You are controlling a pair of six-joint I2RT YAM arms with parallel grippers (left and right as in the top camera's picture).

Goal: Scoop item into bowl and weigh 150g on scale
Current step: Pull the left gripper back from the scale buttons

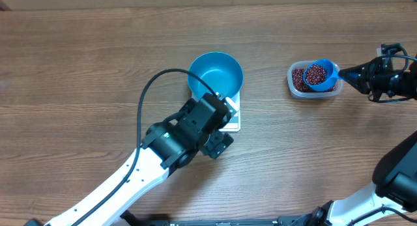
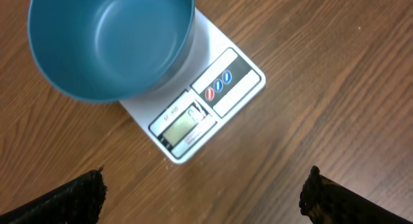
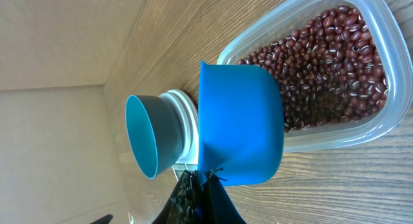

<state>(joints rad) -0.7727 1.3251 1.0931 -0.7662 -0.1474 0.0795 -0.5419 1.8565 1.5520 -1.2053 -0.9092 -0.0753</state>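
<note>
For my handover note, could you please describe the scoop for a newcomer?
Find the clear tub of beans at the table's right. The scoop hangs over it, held by the right gripper. It is small, bright blue and handled, unlike the teal bowl on the scale.

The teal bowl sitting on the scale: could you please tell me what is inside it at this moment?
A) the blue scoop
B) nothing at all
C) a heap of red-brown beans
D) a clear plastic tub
B: the bowl on the scale shows only its bare teal inside, while the beans are in the scoop and the tub off to the side.
</note>
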